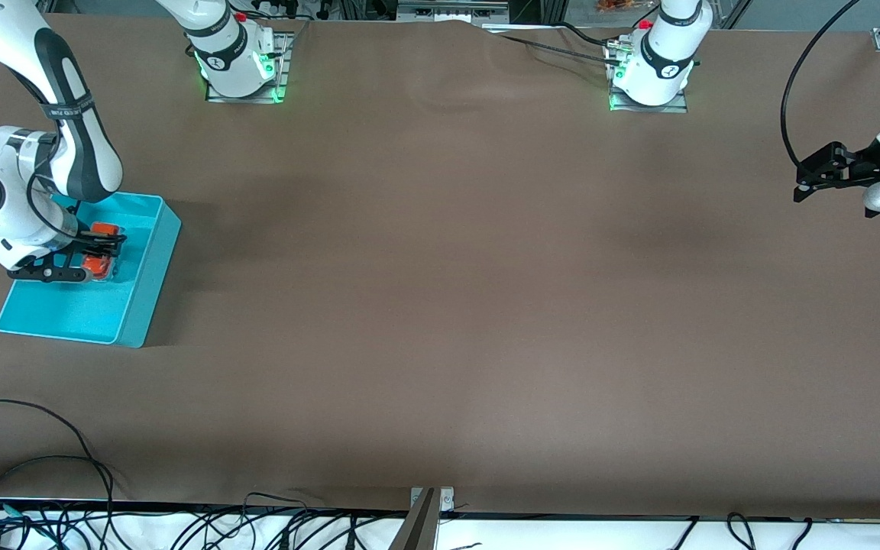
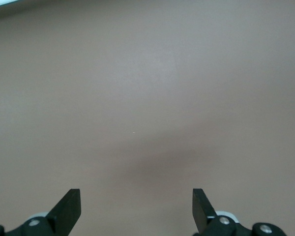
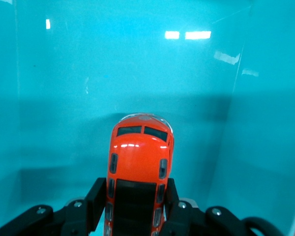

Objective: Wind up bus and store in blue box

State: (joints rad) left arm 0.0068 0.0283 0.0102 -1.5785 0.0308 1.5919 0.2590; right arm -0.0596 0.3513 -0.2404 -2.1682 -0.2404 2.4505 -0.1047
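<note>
Right wrist view is showing the right end effector (image 3: 137, 206) clamping the bus (image 3: 139, 169) by its two sides, roof up, nose pointing toward a wall of the blue box (image 3: 137, 64). Front view is confirming it: the right arm is reaching over the box at its own end of the counter (image 1: 448, 305), and the bus is sitting inside the box outline, in the half farther from the front camera. Not possible to tell whether the wheels are touching the box floor or hanging just above it.

Left end effector (image 1: 822, 174) is hanging over bare counter at the left arm's end, fingers spread apart, holding nothing; that arm is waiting.

Step in hand looks like the drop-off. Doing it well:
- lowering until the wheels are resting on the floor before letting go, so the bus is not bouncing or tipping
- keeping the bus level and clear of the walls
- if the spring is wound, expecting it to run on release; nose is facing a wall, so it should be staying contained
- opening the fingers evenly, then lifting straight up so neither finger is dragging the bus along
</note>
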